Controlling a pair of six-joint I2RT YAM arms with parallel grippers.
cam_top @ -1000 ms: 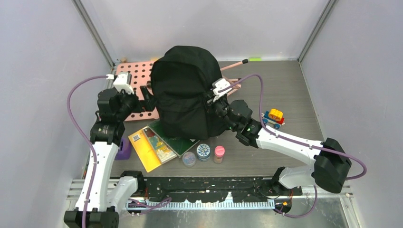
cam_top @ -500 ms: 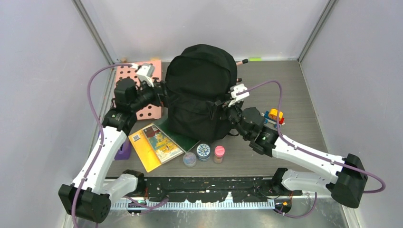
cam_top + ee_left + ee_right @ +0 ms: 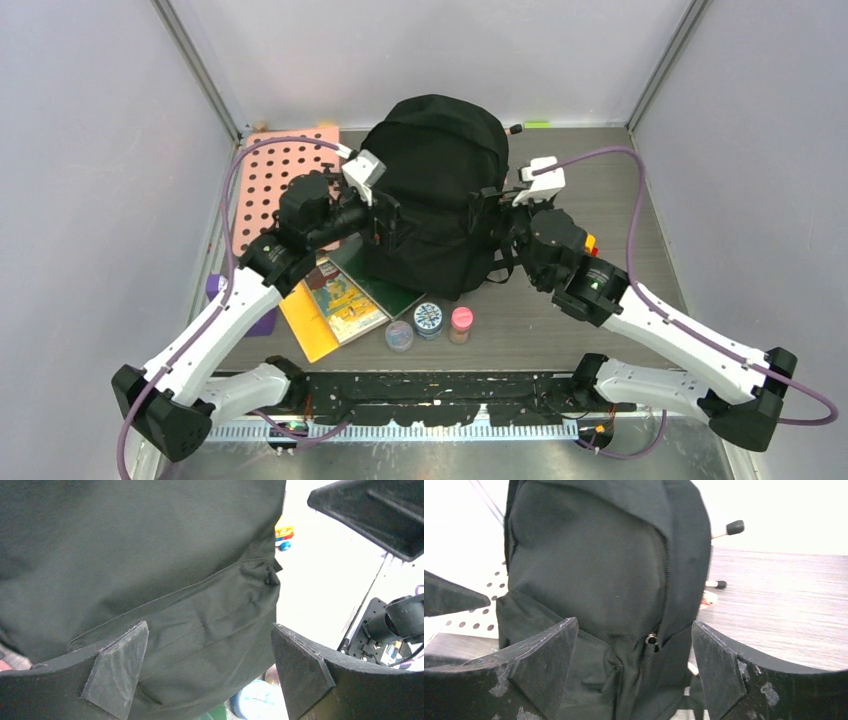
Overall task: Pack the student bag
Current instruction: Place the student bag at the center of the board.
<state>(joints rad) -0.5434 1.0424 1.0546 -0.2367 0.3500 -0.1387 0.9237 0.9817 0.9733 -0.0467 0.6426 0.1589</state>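
1. The student bag [image 3: 435, 150] stands upright at the middle of the table [image 3: 600, 190], toward the far side, with one arm on each side of it.
2. The left gripper [image 3: 210, 630] is at the bag's left flank, fingers wide apart and gripping nothing. Dark fabric fills the gap beyond them, and contact cannot be told.
3. The right gripper [image 3: 634, 627] faces the bag's right side, its fingers also spread and empty.
4. The step in hand looks like getting the bag ready for opening. Nothing is held, and the main compartment appears shut, as the zip line runs unbroken down to the zip pull [image 3: 651, 641].
5. The next move probably calls for the right fingers to close on that small pull. The left arm would steady the soft bag so it does not tip or slide.
6. The things to pack lie outside the bag. The yellow booklet [image 3: 320, 305] and green book [image 3: 388, 297] lie near and left of it, and the green one seems tucked under its near edge.
7. Three small jars [image 3: 428, 318] stand in a row just near of the bag, and a toy car [image 3: 284, 531] sits to its right.
8. A pink pegboard [image 3: 262, 180] lies on the far left, behind the left arm.
9. The book pinned under the bag may drag when the bag shifts.
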